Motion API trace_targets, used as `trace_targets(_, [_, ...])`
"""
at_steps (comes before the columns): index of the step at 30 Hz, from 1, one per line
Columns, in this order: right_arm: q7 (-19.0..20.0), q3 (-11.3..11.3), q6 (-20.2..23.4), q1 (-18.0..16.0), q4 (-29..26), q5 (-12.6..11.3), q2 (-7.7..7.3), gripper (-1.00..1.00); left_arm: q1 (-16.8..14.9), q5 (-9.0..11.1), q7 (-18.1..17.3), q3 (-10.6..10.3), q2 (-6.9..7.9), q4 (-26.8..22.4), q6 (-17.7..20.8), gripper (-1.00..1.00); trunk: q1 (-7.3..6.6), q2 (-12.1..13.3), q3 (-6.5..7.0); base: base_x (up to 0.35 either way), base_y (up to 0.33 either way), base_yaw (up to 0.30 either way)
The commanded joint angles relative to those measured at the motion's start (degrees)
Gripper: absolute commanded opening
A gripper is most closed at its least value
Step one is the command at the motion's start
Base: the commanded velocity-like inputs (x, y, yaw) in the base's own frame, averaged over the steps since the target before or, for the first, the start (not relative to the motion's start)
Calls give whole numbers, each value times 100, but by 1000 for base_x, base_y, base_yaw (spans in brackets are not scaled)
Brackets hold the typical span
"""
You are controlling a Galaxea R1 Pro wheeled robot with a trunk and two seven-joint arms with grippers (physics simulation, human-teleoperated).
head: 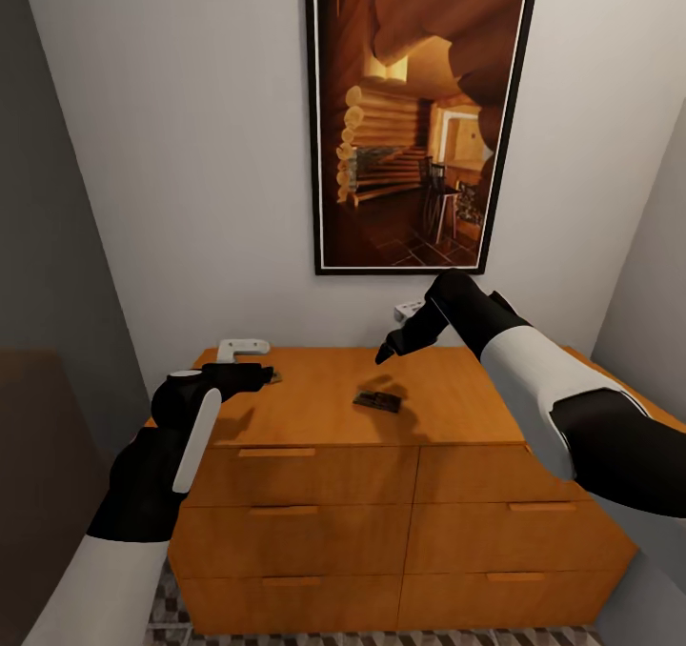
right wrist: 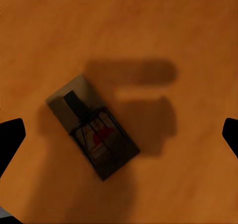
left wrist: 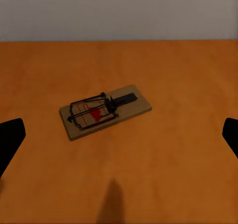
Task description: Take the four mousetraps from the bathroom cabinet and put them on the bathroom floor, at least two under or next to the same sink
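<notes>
Nearest the camera, lower left of the head view: the left arm's white-and-black forearm, its left gripper hovering at the left edge of the low orange-brown wooden cabinet top. In its wrist view the black fingertips sit wide apart at both frame edges, nothing between them: released, empty.

Centre of the head view: one small flat brown wooden mousetrap with dark wire parts lies flat on the cabinet top. Both wrist cameras show a trap on the orange wood; can't tell if the left one's is the same trap.

Right: the right gripper hangs above the trap, apart from it, fingers spread, empty.

Progress: early, by my read. No trap in hand, none seen on the cube-pattern tiled floor at the bottom edge. All placements remain.

Counts:
- Mousetraps: one certain in the head view.
- Drawer fronts: six.
- Bar handles: six.
- Framed log-cabin picture: one.
</notes>
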Motion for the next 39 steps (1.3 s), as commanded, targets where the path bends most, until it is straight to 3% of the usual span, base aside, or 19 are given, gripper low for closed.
trace_targets(1, [56, 13, 8, -4, -1, 58, 2, 100, -5, 59, 59, -4, 0, -5, 21, 100, 0, -4, -7, 9, 0, 0])
trace_targets(18, [76, -26, 8, -4, 363, 4, 109, 100, -5, 65, 57, -4, 0, -2, 12, 100, 0, -4, -7, 1, 0, 0])
trace_targets(39, [434, -40, 8, -4, 562, -22, 38, 100, -5, 71, 58, -3, 0, -3, 17, 100, 0, -4, -7, 0, 0, 0])
